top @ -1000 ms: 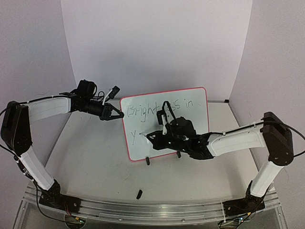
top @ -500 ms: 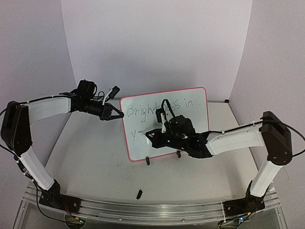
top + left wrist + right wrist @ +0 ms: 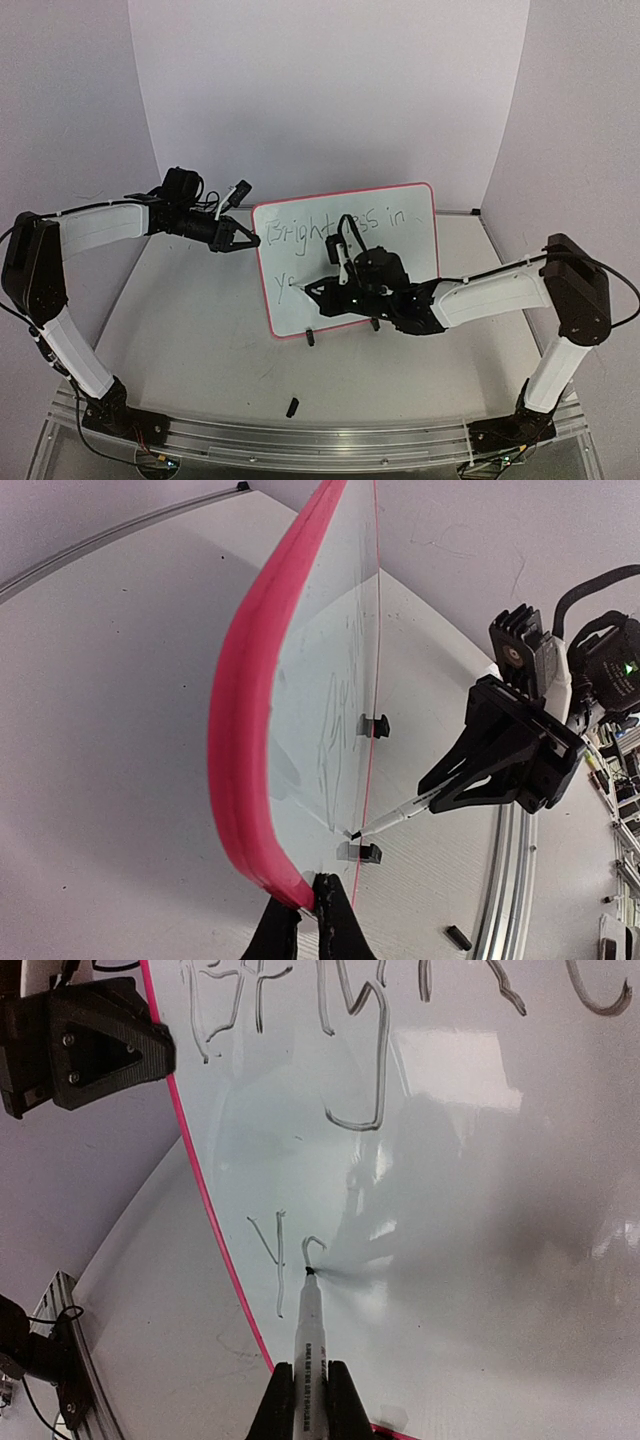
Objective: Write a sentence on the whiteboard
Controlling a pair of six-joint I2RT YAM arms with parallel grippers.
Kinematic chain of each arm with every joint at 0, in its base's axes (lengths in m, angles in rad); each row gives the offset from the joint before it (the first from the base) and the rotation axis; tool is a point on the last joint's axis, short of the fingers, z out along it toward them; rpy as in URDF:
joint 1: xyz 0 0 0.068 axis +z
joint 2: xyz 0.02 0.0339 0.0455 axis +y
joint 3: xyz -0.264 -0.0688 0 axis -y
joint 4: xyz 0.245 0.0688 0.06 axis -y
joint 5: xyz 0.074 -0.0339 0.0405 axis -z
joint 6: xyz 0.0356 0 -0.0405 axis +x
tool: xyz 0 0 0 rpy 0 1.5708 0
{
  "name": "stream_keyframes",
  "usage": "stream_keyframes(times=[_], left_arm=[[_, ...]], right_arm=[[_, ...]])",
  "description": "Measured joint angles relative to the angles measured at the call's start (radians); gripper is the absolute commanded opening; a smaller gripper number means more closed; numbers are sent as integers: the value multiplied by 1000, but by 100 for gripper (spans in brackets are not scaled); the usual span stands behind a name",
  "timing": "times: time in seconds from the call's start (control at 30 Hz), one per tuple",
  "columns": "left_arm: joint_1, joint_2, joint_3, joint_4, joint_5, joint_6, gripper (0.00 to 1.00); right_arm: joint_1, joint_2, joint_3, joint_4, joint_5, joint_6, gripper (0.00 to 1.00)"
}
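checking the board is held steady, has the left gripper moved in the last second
No. The left gripper stays clamped at the same spot on the left edge of the whiteboard, level with the first written line.

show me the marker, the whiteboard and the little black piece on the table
Slim white black-tipped marker pen (image 3: 308, 1328): right wrist view, barrel.
Glossy white whiteboard, red-pink frame (image 3: 240, 730): left wrist view, frame edge.
Small loose black piece (image 3: 292, 406): top view, its middle.

- White worktop (image 3: 200, 330), faint smudges.
- whiteboard (image 3: 410, 250) stands near the middle on two black clip feet (image 3: 311, 337).
- Small black piece (image 3: 292, 406) lies near the front edge, centre.
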Motion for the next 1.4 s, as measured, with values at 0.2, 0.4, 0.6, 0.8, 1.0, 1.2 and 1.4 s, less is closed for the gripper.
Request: stream_keyframes(times=[0.2, 0.4, 0.6, 0.8, 1.0, 1.2, 1.4], left_arm=[[0, 0, 0, 0, -1, 0, 0], [0, 0, 0, 0, -1, 0, 0], [0, 0, 0, 0, 0, 0, 0], [0, 0, 0, 0, 0, 0, 0], [0, 0, 0, 0, 0, 0, 0], [0, 0, 0, 0, -1, 0, 0], [0, 0, 0, 0, 0, 0, 0]], right_arm=[[0, 0, -10, 0, -3, 4, 0], [0, -16, -11, -19, 20, -3, 0], [0, -32, -11, -27, 50, -12, 0], [0, -31, 0, -38, 49, -21, 0], [-1, -26, 14, -41, 46, -25, 0], [-1, -23, 18, -41, 42, -26, 0], [-3, -30, 5, -30, 22, -50, 0]])
